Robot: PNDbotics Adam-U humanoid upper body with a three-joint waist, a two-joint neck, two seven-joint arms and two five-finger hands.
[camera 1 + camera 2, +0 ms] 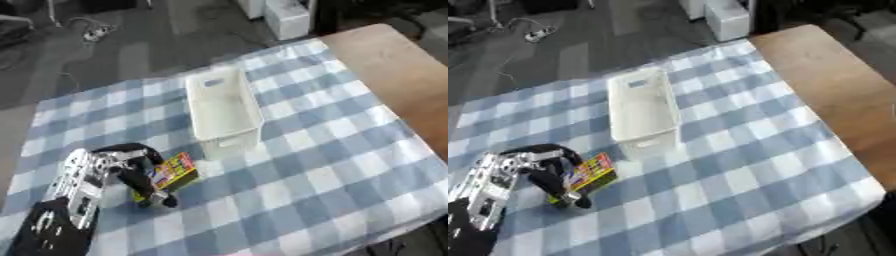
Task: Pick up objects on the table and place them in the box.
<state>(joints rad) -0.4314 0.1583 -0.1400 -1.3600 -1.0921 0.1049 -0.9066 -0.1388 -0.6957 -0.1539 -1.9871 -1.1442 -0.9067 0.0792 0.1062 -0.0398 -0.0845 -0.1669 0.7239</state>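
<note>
Barely started: my left hand has fingers curled round the colourful packet at the near left of the checked cloth, just near of the white box. Box looks empty. One packet, one box. Lift and drop remain.

Tablecloth: blue-and-white check. Box: plain white inside and out. Table: bare light brown wood. Small packet: yellow with red and multicoloured print. Left hand: black fingers, silver metal at the back and wrist. Floor: dark grey.
</note>
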